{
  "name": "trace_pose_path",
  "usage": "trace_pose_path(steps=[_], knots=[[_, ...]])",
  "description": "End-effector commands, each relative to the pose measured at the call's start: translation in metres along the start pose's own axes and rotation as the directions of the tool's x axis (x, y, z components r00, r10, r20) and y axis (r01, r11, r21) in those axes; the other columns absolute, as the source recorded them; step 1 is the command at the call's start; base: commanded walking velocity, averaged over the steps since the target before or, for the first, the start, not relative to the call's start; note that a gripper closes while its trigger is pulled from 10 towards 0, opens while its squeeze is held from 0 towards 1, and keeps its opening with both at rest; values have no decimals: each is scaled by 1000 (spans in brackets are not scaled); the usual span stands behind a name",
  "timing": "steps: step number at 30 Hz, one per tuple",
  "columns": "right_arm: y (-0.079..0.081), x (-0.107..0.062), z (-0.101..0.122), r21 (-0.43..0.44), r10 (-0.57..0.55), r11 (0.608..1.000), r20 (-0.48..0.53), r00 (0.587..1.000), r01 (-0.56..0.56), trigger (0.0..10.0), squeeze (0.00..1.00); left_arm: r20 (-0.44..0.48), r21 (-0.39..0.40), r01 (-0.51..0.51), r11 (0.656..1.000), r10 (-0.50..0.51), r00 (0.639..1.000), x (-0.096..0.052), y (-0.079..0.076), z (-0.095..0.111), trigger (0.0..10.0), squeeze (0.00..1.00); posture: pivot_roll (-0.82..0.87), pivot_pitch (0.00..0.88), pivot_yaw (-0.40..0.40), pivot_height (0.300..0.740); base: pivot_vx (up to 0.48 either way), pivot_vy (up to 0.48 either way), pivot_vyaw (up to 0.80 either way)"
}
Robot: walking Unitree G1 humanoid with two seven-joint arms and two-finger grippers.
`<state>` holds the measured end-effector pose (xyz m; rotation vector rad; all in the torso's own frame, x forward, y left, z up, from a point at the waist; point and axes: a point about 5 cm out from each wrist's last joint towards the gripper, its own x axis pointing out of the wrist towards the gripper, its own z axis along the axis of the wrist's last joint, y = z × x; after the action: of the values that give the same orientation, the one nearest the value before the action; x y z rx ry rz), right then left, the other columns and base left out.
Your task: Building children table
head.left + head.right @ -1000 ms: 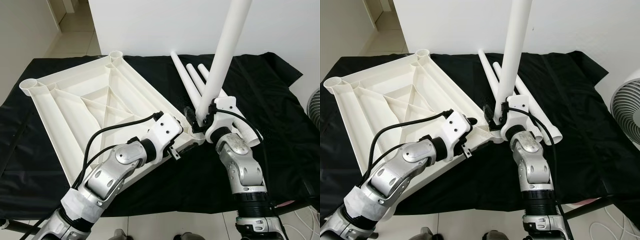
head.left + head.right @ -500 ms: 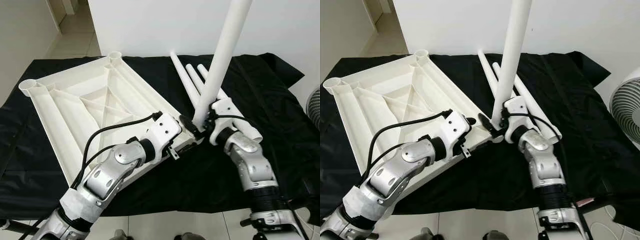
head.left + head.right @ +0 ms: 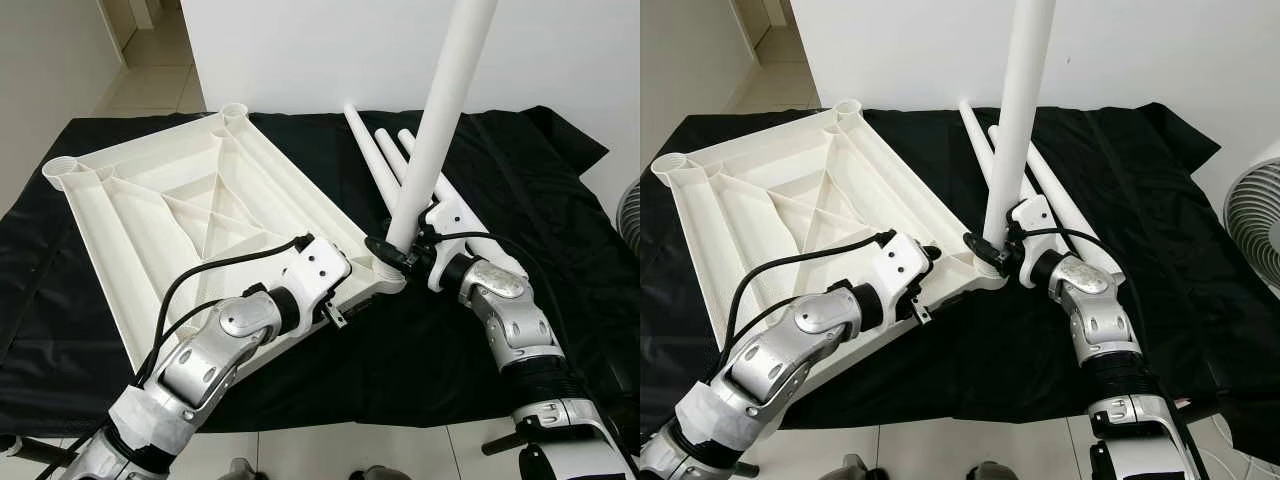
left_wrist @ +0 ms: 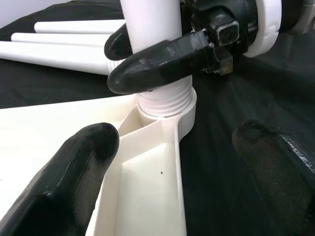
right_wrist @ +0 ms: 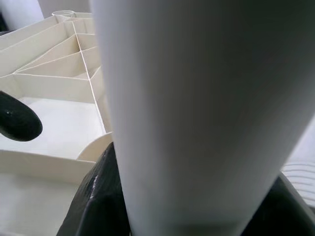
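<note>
Rotating around the socket, right end effector (image 3: 398,252) stays clenched on the upright leg (image 3: 437,130), threads now seated in tabletop (image 3: 190,215) corner; left end effector (image 4: 172,162), released, straddles that corner.

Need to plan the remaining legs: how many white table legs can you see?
4. One long white plastic tube leg stands upright in the near corner socket of the white ribbed tabletop, held by the right hand. Three more legs lie side by side on the black cloth behind it.
</note>
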<state>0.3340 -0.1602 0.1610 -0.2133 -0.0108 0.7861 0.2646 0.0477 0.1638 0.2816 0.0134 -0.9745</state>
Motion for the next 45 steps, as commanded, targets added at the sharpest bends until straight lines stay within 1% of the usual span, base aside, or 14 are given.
trace_pose_path(steps=[1, 8, 9, 11, 12, 16, 23, 29, 31, 32, 36, 37, 44, 45], knots=[[0, 0, -8, 6, 33, 999, -29, 999, -32, 0, 0, -22, 0, 93, 996, -93, 995, -6, -3, -5, 10000, 0, -118, 51, 40, 740, 0, 0, 0], [-4, -2, -13, 19, 16, 1000, -28, 999, -15, 0, 0, -30, -3, 94, 996, -94, 995, -9, -4, -6, 10000, 0, -118, 51, 40, 740, 0, 0, 0], [-5, -1, -15, 28, -26, 999, -42, 999, 28, 10000, 0, -30, -6, 91, 996, -91, 995, -9, -4, -7, 10000, 0, -114, 52, 38, 740, 0, 0, 0], [-5, -1, -15, 28, -26, 999, -42, 999, 28, 10000, 0, -30, -6, 91, 996, -91, 995, -9, -4, -7, 10000, 0, -114, 52, 38, 740, 0, 0, 0], [-7, 2, -20, 45, -164, 985, -71, 984, 167, 10000, 0, -29, -11, 81, 997, -81, 996, -9, -4, -7, 10000, 0, -115, 53, 37, 740, 0, 0, 0], [-9, 1, -22, 71, -300, 949, -92, 950, 306, 10000, 0, -26, -14, 76, 997, -76, 997, -8, -4, -7, 10000, 0, -116, 54, 37, 740, 0, 0, 0], [-1, 3, -15, 152, -561, 809, -88, 823, 568, 10000, 0, -17, -18, 78, 997, -78, 997, -6, -5, -5, 10000, 0, -126, 55, 40, 740, 0, 0, 0], [19, 10, -9, 178, -667, 723, -78, 741, 668, 10000, 0, -10, -15, 86, 996, -87, 996, -4, -6, -3, 10000, 0, -126, 55, 40, 740, 0, 0, 0], [19, 10, -9, 178, -667, 723, -78, 741, 668, 10000, 0, -10, -15, 86, 996, -87, 996, -4, -6, -3, 10000, 0, -126, 55, 40, 740, 0, 0, 0], [27, 12, -6, 168, -714, 677, -85, 695, 716, 10000, 0, -7, -14, 89, 996, -89, 996, -4, -6, -2, 10000, 0, -130, 44, 38, 740, 0, 0, 0], [39, 17, -2, 180, -728, 661, -79, 681, 728, 10000, 0, -2, -12, 92, 996, -92, 996, -2, -7, -1, 10000, 0, -131, 36, 38, 740, 0, 0, 0], [38, 17, 0, 190, -730, 659, -74, 679, 728, 10000, 1000, -1, -11, 93, 996, -93, 996, -2, -7, -1, 10000, 0, -132, 36, 36, 740, 0, 0, 0], [26, 14, 9, 212, -698, 698, -10, 716, 683, 10000, 1000, 2, -6, 96, 995, -96, 995, -1, -7, -1, 10000, 0, -130, 31, 31, 740, 0, 0, 0], [26, 16, 9, 235, -662, 727, -11, 750, 645, 10000, 1000, 3, -6, 95, 995, -95, 995, -1, -7, 0, 10000, 0, -130, 29, 30, 740, 0, 0, 0]])
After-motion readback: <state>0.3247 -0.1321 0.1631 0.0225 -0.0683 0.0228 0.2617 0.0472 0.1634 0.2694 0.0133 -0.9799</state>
